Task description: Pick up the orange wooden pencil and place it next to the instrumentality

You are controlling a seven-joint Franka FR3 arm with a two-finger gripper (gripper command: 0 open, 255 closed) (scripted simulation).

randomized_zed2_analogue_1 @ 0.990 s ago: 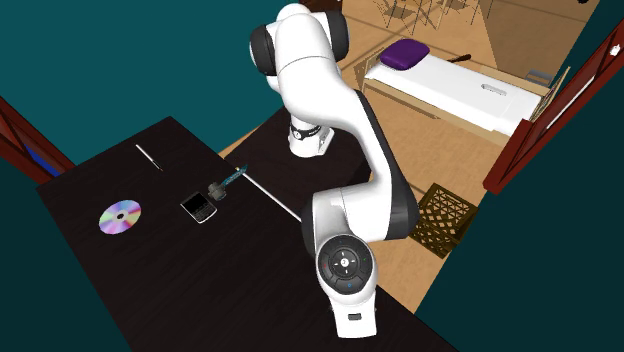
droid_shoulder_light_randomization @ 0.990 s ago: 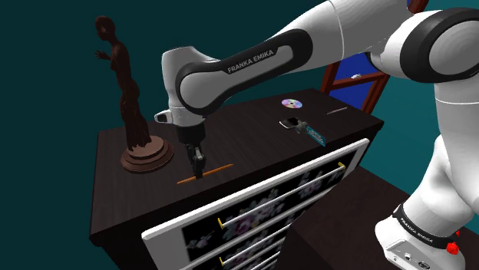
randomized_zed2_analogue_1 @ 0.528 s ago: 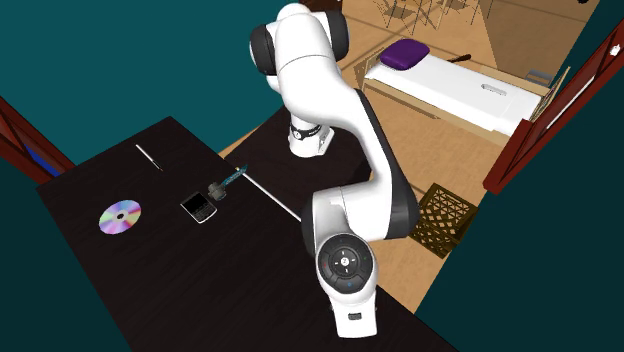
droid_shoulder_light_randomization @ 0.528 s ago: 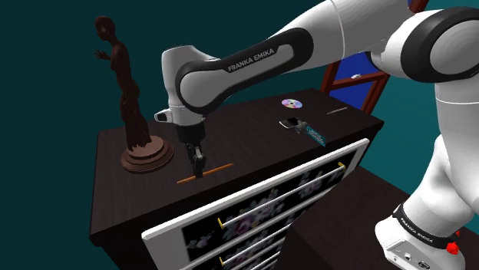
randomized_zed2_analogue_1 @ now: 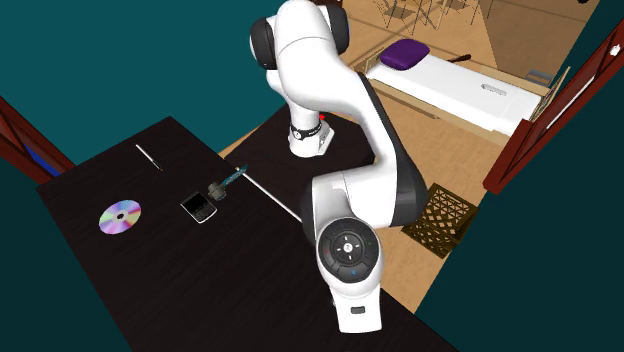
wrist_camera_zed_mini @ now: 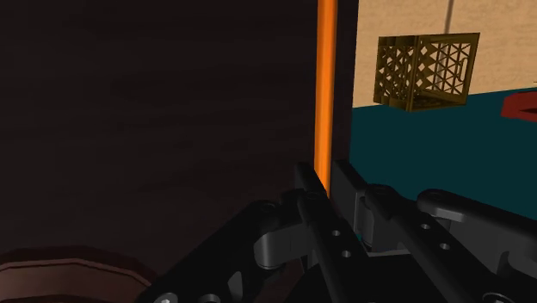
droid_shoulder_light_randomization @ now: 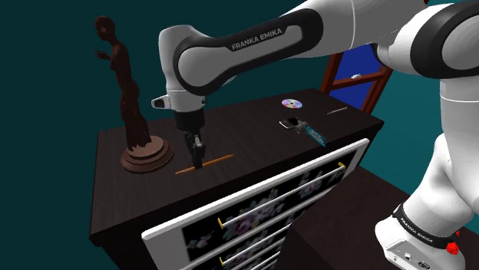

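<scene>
A thin orange pencil (droid_shoulder_light_randomization: 216, 159) hangs level just above the dark dresser top (droid_shoulder_light_randomization: 246, 142), clasped near its middle by my black gripper (droid_shoulder_light_randomization: 198, 161), which points straight down. In the wrist view the pencil (wrist_camera_zed_mini: 326, 86) runs away from the gripper (wrist_camera_zed_mini: 327, 182), with both fingers pressed on it. Far along the top lie a small black phone-like device (droid_shoulder_light_randomization: 289, 122), a teal-handled tool (droid_shoulder_light_randomization: 315, 134), a shiny disc (droid_shoulder_light_randomization: 291, 103) and a thin grey stick (droid_shoulder_light_randomization: 336, 111). The second exterior view shows the device (randomized_zed2_analogue_1: 199, 208), tool (randomized_zed2_analogue_1: 225, 185) and disc (randomized_zed2_analogue_1: 120, 215).
A tall dark brown figurine (droid_shoulder_light_randomization: 127, 100) on a round base (droid_shoulder_light_randomization: 146, 157) stands close to the gripper, toward the shoulder view's left. White drawer fronts (droid_shoulder_light_randomization: 269, 199) jut out below the top's near edge. A wicker crate (randomized_zed2_analogue_1: 438, 218) sits on the floor.
The gripper has risen a little with the pencil in it, so the pencil is now off the dresser top. The arm's elbow has lifted too.
</scene>
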